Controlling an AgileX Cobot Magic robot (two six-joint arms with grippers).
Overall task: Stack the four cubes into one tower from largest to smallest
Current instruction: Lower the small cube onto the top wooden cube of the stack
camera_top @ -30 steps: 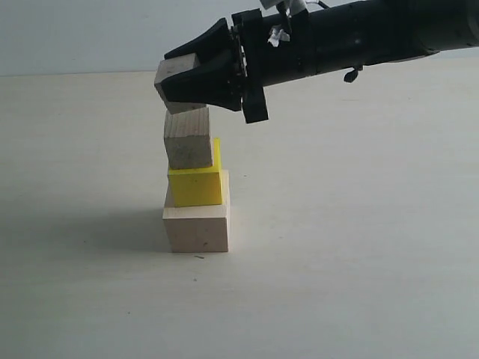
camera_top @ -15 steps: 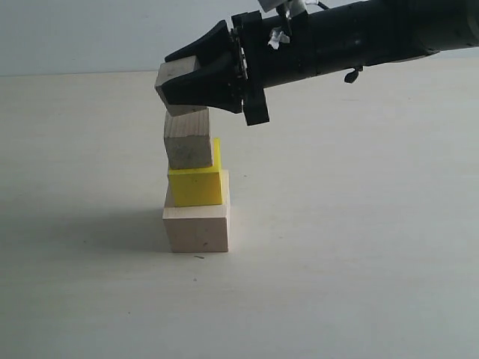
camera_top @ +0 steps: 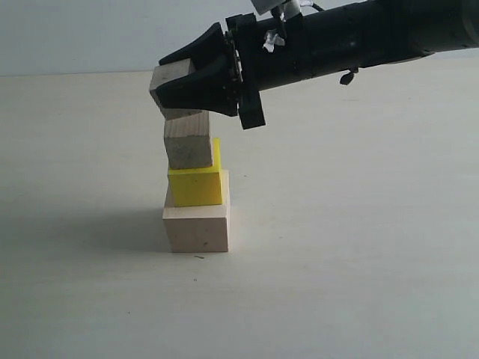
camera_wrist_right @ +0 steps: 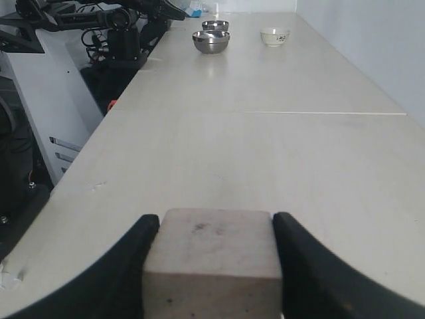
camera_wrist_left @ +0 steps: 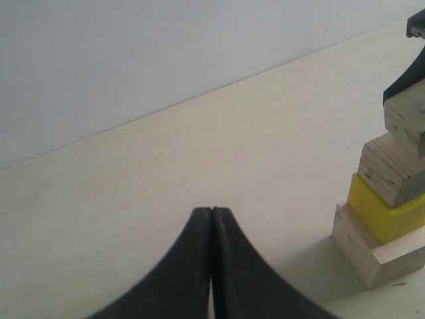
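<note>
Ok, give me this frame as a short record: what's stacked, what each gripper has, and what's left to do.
stack, bottom to top: large pale wood cube, yellow cube, smaller wood cube
right gripper: closed on the smallest wood cube, held tilted right over the stack
contact with stack: cannot tell
left gripper: shut, empty, off to the side of the stack
alignment: smaller wood cube sits toward the yellow cube's left edge in the exterior view
left to do: set the fourth cube on top and release
</note>
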